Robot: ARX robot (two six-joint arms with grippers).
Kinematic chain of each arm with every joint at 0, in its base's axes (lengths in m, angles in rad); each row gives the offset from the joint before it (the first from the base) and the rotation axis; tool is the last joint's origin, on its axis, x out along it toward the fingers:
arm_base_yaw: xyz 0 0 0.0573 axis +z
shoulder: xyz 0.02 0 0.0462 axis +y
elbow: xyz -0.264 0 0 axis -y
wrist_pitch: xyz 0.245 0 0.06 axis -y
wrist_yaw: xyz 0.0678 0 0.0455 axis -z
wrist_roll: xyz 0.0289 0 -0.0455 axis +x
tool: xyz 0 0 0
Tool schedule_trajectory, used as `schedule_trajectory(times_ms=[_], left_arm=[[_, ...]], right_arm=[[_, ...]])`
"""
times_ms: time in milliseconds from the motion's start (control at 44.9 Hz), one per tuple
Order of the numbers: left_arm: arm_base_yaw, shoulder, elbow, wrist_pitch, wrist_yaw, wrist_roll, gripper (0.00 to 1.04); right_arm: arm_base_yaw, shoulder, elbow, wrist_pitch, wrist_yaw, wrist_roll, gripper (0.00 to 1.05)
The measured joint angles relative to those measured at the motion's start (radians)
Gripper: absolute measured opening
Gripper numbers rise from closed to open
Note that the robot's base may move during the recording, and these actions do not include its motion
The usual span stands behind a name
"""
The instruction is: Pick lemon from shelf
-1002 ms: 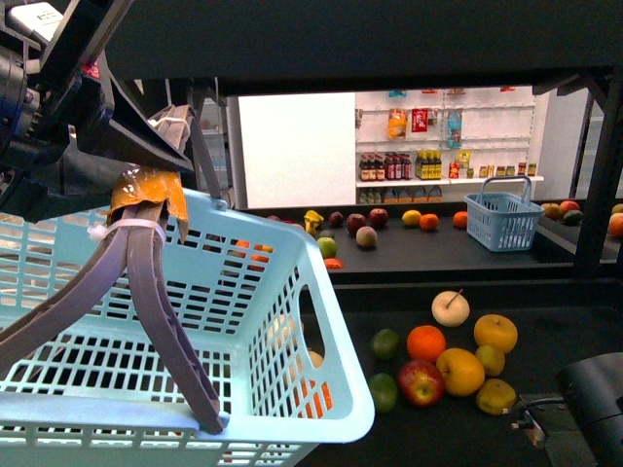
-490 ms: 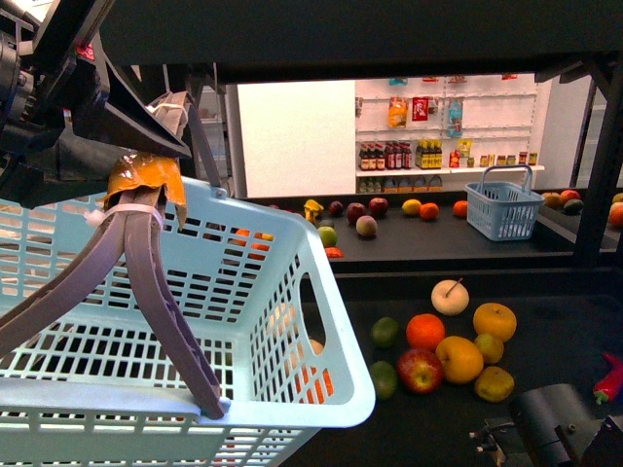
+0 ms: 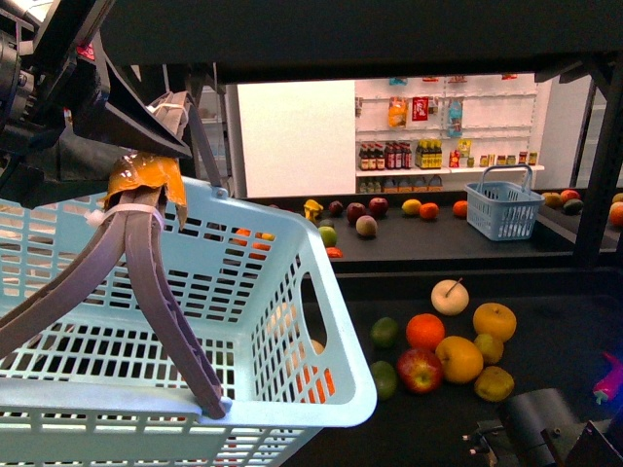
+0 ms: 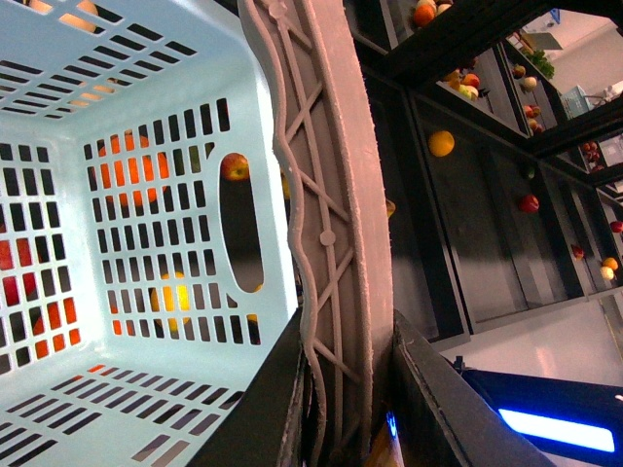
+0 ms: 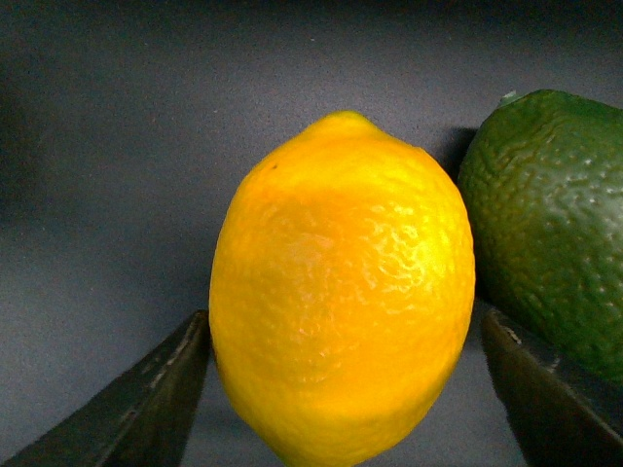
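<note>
Dark shelf (image 5: pixel 97 146): your right fingers (image 5: pixel 136 413), spread, flank the lemon (image 5: pixel 341 292), long axis pointing away; left fingers (image 4: pixel 263 409) clench the basket handle (image 4: pixel 326 243).

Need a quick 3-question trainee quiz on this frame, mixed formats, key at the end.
1. True or false: the lemon lies alone, with nothing beside it.
2. What is the left gripper clamped on? A) a lemon B) the handle of the light-blue basket C) nothing
3. Short answer: in the right wrist view, where is the lemon relative to the fingers of the right gripper?

Key
1. False: a dark green avocado lies right beside it.
2. B
3. Between them. The jaws stand open, one finger on each side.
</note>
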Motion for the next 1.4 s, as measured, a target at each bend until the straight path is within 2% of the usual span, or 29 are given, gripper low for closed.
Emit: schedule_trajectory(times_ms=[67, 223, 512, 779, 1024, 1402], left_arm=[[0.000, 0.000, 0.000, 0.000, 0.000, 0.000, 0.19], [0.000, 0.000, 0.000, 0.000, 0.000, 0.000, 0.19], [0.000, 0.000, 0.000, 0.000, 0.000, 0.000, 0.19], [0.000, 0.000, 0.000, 0.000, 0.000, 0.000, 0.19], [0.000, 0.000, 0.000, 0.000, 0.000, 0.000, 0.19], [0.000, 0.000, 0.000, 0.000, 0.000, 0.000, 0.19]], right_arm=[[0.000, 0.000, 0.002, 0.000, 0.001, 0.000, 0.70], [0.000, 0.000, 0.003, 0.002, 0.001, 0.000, 0.63], [-0.021, -0.143, -0.087, -0.002, 0.016, -0.017, 0.62], [-0.046, -0.603, -0.134, -0.105, -0.044, -0.034, 0.62], [0.055, -0.844, -0.068, -0.245, -0.123, -0.009, 0.62], [0.267, -0.853, 0.137, -0.359, -0.139, 0.039, 0.62]])
